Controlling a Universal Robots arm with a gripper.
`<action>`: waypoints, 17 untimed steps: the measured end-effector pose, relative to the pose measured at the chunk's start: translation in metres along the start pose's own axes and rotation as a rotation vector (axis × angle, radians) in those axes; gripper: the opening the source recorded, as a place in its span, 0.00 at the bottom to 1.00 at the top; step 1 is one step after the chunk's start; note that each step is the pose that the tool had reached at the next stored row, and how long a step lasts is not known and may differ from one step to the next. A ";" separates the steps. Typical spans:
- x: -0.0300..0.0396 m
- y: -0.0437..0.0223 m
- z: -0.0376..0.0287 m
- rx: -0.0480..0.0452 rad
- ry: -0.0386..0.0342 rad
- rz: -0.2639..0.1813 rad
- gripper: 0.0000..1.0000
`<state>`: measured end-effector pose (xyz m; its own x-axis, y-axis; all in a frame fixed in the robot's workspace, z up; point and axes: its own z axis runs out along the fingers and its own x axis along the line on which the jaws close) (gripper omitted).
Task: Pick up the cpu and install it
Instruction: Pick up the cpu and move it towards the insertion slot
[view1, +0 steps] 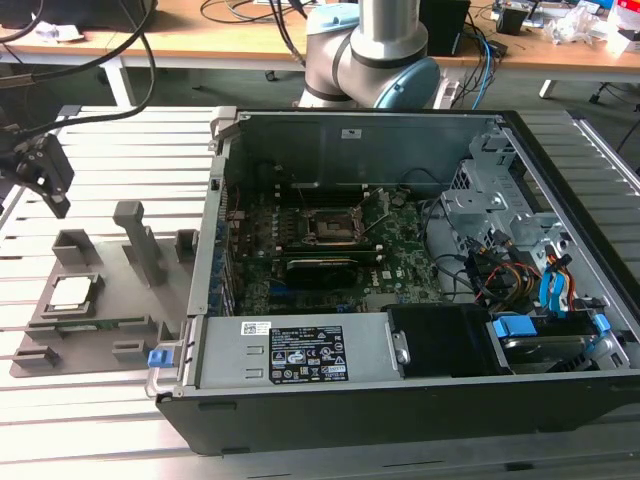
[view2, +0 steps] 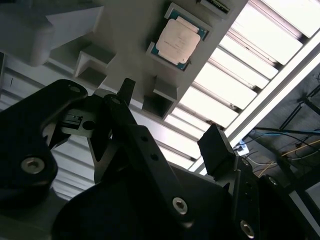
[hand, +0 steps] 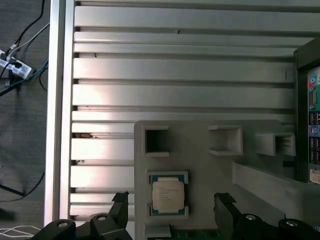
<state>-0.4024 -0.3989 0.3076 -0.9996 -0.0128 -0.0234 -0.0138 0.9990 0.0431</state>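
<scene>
First, in the exterior view the cpu (view1: 72, 292) is seen seated in a grey holder (view1: 112, 285), below and apart from the raised gripper (view1: 50, 195); in the second wrist view it (view2: 177, 41) is found beyond the spread-open fingers (view2: 216, 147), and in the first wrist view it (hand: 168, 195) is framed between them, untouched.

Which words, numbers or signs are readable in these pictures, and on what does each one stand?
No text can be quoted with certainty.
Black label on the case: white print and symbols, too small to read.
White label beside it: dark print, too small to read.
cpu: faint print on its metal top in both wrist views, too blurred to read.
</scene>
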 end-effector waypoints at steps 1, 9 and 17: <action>0.0000 0.0000 0.0008 0.0000 0.0000 0.000 0.78; 0.0002 -0.0004 0.0085 0.0000 0.0000 0.000 0.78; 0.0003 -0.0005 0.0125 0.0301 0.0018 -0.035 0.78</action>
<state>-0.4024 -0.3989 0.2951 -0.9986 -0.0474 -0.0225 -0.0477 0.9988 0.0122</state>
